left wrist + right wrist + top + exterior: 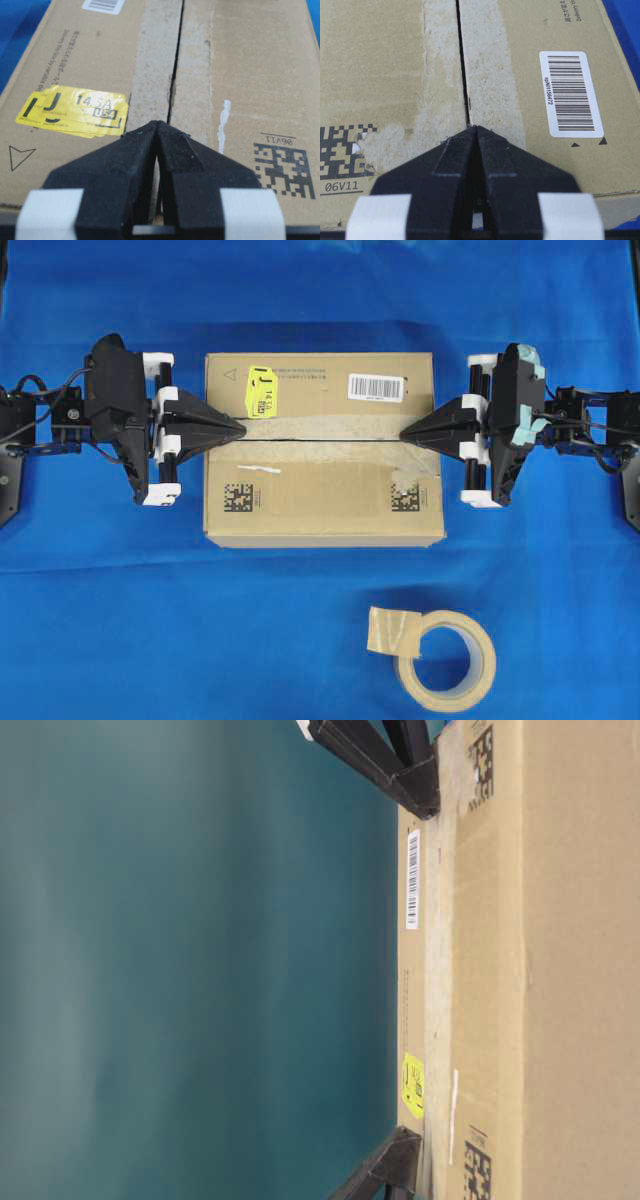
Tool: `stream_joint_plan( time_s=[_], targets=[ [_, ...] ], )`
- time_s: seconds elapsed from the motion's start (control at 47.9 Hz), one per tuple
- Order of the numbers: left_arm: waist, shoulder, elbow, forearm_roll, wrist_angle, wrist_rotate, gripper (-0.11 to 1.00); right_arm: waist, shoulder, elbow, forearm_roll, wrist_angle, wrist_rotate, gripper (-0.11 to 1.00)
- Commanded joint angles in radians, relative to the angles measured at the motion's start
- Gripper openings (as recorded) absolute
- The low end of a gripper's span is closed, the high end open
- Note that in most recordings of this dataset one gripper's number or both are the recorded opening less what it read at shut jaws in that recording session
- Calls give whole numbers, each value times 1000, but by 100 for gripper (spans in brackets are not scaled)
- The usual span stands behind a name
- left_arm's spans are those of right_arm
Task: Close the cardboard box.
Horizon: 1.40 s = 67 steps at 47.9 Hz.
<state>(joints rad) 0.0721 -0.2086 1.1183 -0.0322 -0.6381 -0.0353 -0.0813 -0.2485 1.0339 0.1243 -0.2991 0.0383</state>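
Note:
The brown cardboard box (322, 450) lies in the middle of the blue cloth with its two top flaps folded flat and meeting at a thin seam (320, 439). It bears a yellow sticker (261, 391), a barcode label (376, 388) and data-matrix codes. My left gripper (242, 427) is shut and empty, its tips over the left end of the seam (158, 123). My right gripper (403, 433) is shut and empty, its tips over the right end of the seam (476, 127). In the table-level view both grippers (425, 805) (410, 1138) rest at the box top (440, 970).
A beige tape roll (445, 660) with a loose tab lies on the cloth in front of the box, to the right. Blue cloth (120, 610) surrounds the box on all sides.

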Motion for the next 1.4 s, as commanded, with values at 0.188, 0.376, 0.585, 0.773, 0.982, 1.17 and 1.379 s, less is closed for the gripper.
stream_joint_plan(
  time_s=[0.188, 0.376, 0.585, 0.773, 0.982, 1.17, 1.379],
  targets=[
    [-11, 25, 2, -2, -48, 6, 0, -3, -2, -5, 0, -3, -3, 0],
    [-14, 26, 12, -2, -52, 6, 0, -3, -2, -5, 0, 2, -3, 0],
    [-26, 25, 17, -2, -52, 6, 0, -5, -2, -5, 0, 0, -3, 0],
    [-26, 28, 20, -2, -52, 6, 0, -5, -2, -5, 0, 0, -3, 0],
    [-37, 26, 21, -2, -72, 6, 0, -5, -2, -6, 0, 0, -3, 0],
    [-40, 26, 20, -2, -83, 6, 0, -5, -2, -5, 0, 0, -3, 0],
    [-40, 28, 21, -2, -81, 6, 0, -5, -2, -5, 0, 0, -3, 0]
  ],
)
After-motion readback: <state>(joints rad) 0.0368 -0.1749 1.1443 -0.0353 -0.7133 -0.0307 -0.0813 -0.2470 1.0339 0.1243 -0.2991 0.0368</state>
